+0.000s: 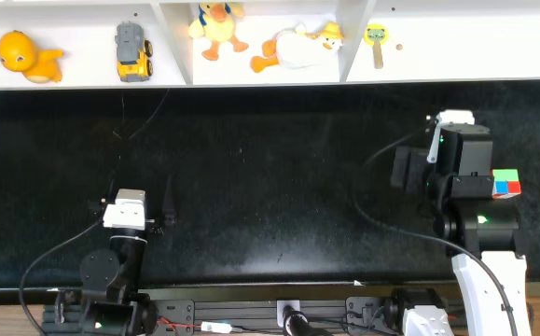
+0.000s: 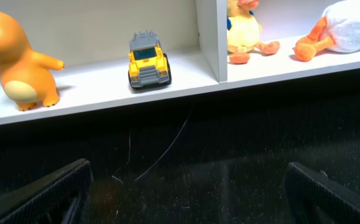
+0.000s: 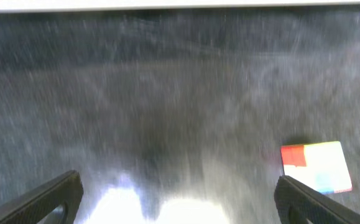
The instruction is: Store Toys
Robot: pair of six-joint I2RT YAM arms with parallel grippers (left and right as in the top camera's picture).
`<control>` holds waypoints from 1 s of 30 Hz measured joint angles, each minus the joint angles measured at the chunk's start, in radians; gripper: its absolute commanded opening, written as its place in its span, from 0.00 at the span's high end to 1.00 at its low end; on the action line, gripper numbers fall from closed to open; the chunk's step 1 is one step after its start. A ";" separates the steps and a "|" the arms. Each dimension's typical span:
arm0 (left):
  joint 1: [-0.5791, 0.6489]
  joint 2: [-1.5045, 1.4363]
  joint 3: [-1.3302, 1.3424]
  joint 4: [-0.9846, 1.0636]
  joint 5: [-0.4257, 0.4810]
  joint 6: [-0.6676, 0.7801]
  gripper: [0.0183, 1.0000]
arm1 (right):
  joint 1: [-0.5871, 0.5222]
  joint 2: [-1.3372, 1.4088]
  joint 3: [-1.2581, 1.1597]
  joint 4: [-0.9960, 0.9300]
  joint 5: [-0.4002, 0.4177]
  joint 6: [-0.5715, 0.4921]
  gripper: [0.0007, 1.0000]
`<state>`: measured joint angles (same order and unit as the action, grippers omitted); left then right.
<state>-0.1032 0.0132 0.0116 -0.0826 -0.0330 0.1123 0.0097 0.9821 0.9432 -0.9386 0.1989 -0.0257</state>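
Sitting flat on the table (image 1: 270, 187) — a multicoloured cube (image 1: 505, 183).

The right gripper (image 3: 178, 186) hangs over the dark table (image 3: 167, 87), its two fingers wide apart. A small cube (image 3: 315, 167) with red, white and light blue patches lies on the table near one fingertip. A white edge (image 3: 167, 5) runs along the table's far side

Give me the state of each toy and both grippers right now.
Orange figure: upright, shelved.
Yellow truck: on its wheels, shelved.
Yellow duck: sitting upright, shelved.
White duck: lying down, shelved.
Cube: on the table, unshelved.
Left gripper: open, empty.
Right gripper: open, empty.
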 measured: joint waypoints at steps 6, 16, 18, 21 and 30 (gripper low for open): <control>0.000 0.000 0.000 0.000 0.000 0.000 0.00 | -0.010 0.035 -0.003 0.058 -0.004 -0.012 0.00; 0.000 0.000 0.000 0.000 0.000 0.000 0.00 | -0.671 0.037 -0.071 0.044 -0.338 -0.542 0.01; 0.000 0.000 0.000 0.001 0.000 0.000 0.00 | -0.804 0.040 -0.090 0.068 -0.389 -0.636 0.00; 0.000 0.000 0.000 0.001 0.000 0.000 0.00 | -0.972 0.072 -0.121 0.138 -0.457 -0.735 0.00; 0.000 0.000 -0.001 0.000 0.000 0.000 0.00 | -1.069 0.324 -0.126 0.240 -0.548 -0.903 0.00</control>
<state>-0.1032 0.0132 0.0109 -0.0822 -0.0330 0.1123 -1.0588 1.3064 0.8169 -0.6987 -0.3489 -0.9287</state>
